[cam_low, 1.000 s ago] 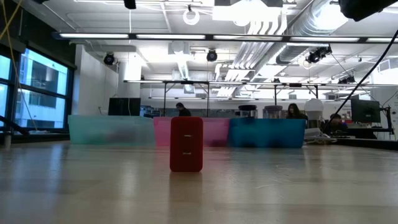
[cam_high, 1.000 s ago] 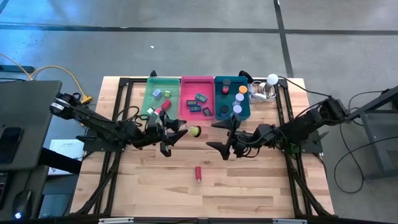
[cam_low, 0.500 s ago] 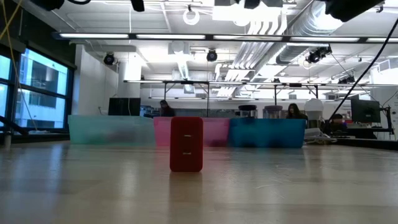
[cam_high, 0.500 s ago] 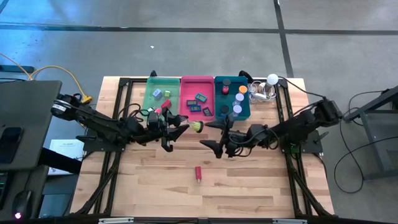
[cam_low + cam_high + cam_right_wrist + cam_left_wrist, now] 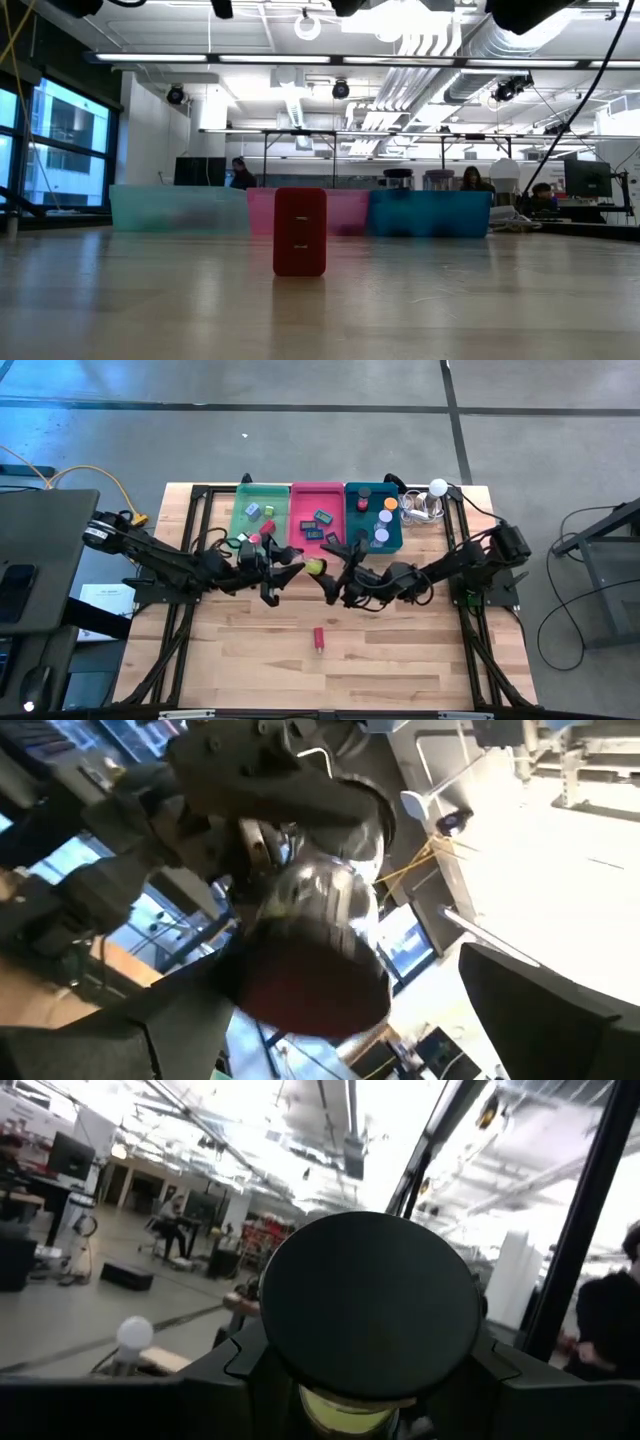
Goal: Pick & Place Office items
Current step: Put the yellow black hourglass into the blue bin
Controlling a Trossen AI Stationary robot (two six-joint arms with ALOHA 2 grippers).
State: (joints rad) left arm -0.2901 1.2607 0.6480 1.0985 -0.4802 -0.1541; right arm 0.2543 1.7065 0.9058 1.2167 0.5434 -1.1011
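My left gripper (image 5: 298, 567) is shut on a small round item (image 5: 314, 567), yellow-green from above, held over the middle of the table in front of the pink tray. In the left wrist view the item (image 5: 370, 1305) shows a black round face with a yellow part below it. My right gripper (image 5: 336, 573) is open just to the item's right. In the right wrist view its two fingers stand wide on either side of the item (image 5: 315, 975) without touching it. A red block (image 5: 318, 637) stands upright on its end on the bare wood nearer the near edge and also shows in the low view (image 5: 300, 232). My left gripper pinches the round item between its two fingers at the item's lower rim (image 5: 345, 1408). The fingers come about level from the table's left. The item is lifted clear of the table, its black face turned back toward the wrist.
Green tray (image 5: 240, 522), pink tray (image 5: 296, 520) and teal tray (image 5: 398, 525) stand side by side at the far edge with several small items in them. A white ball (image 5: 438, 487) with cables sits right of the teal tray. People show in the room beyond the trays.
My right gripper has moved toward the table's left, closing in on the item in my left gripper, and has stayed open. My left gripper has kept the item almost in place.
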